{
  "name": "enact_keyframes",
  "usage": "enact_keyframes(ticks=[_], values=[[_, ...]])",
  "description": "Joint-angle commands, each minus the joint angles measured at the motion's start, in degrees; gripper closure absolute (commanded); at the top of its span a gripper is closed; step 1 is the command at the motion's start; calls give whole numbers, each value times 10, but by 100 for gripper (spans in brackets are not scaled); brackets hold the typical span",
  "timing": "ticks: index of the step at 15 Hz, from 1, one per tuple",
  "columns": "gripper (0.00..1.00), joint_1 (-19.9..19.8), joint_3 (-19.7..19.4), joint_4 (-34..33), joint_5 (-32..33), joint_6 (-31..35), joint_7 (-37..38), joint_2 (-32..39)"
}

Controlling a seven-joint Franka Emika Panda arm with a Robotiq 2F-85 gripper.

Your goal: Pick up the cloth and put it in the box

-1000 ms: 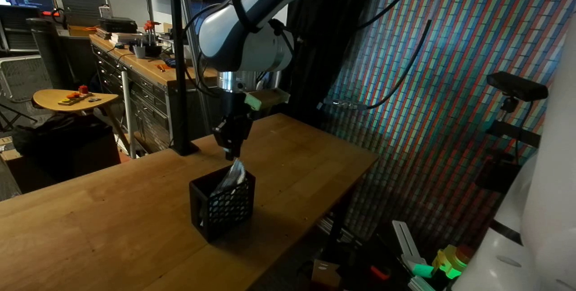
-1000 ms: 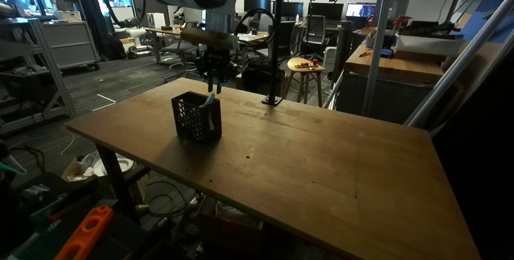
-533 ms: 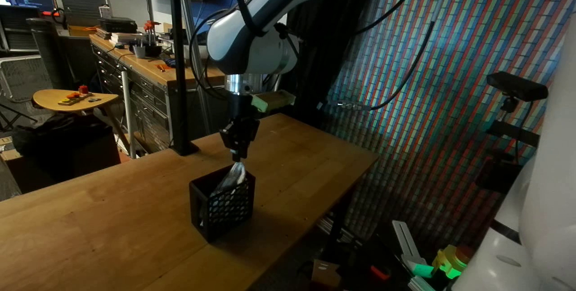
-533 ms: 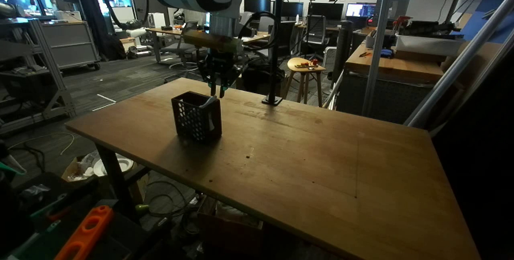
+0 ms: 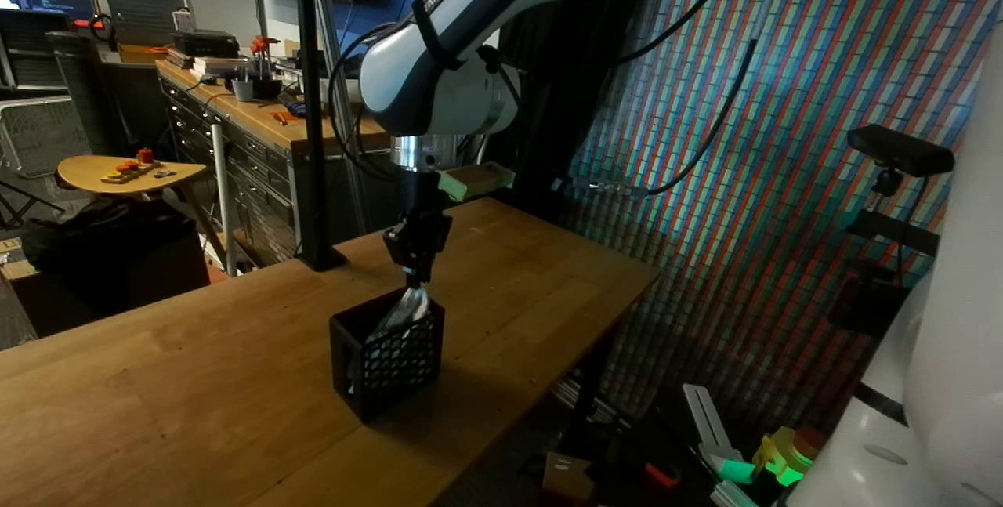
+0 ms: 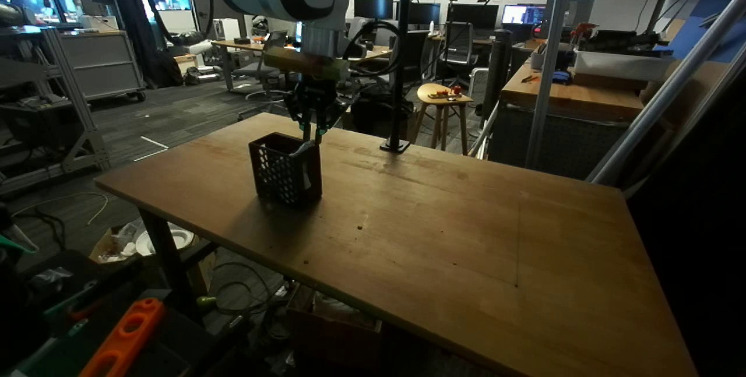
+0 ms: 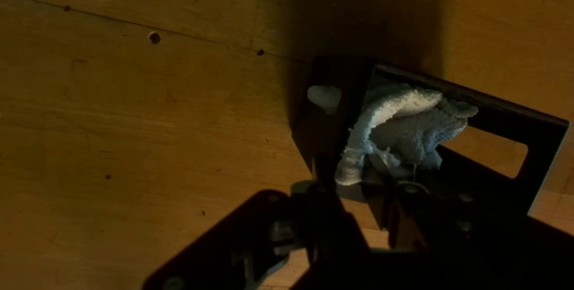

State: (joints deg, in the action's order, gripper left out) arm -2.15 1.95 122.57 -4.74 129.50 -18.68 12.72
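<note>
The black lattice-sided box (image 5: 349,362) stands upright on the table, and both exterior views show it. Inside it lies the crumpled grey-white cloth (image 7: 403,133), whose upper end rises above the rim at one corner. Directly over that corner my gripper (image 5: 417,284) points downward. In an exterior view a narrow gap shows between the two fingertips of the gripper (image 6: 313,139), right at the raised cloth (image 6: 302,148). From the wrist, the gripper (image 7: 346,168) has its fingers apart, one to each side of the cloth's near end. Dark shadow hides whether either finger touches the cloth.
The wooden table (image 6: 443,237) carries the box near one end. A black upright post (image 5: 312,139) is fixed at the table's far edge, close to the arm. Beyond the table are a stool (image 6: 443,94) and a workbench (image 6: 583,94).
My gripper has shifted slightly sideways and come down, from above the cloth's raised end to that end itself. The fingers have stayed about as far apart. Box and cloth look almost unmoved.
</note>
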Motion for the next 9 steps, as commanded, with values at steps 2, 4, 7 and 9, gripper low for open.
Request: enact_keyframes(ticks=[2,4,7,9], values=[[96,0,4,0,-5,-8,-4,-6],[91,0,4,-2,-5,-10,-4,-6],[91,2,5,-6,-4,-17,0,-7],[92,4,6,-9,-2,-24,4,-9]])
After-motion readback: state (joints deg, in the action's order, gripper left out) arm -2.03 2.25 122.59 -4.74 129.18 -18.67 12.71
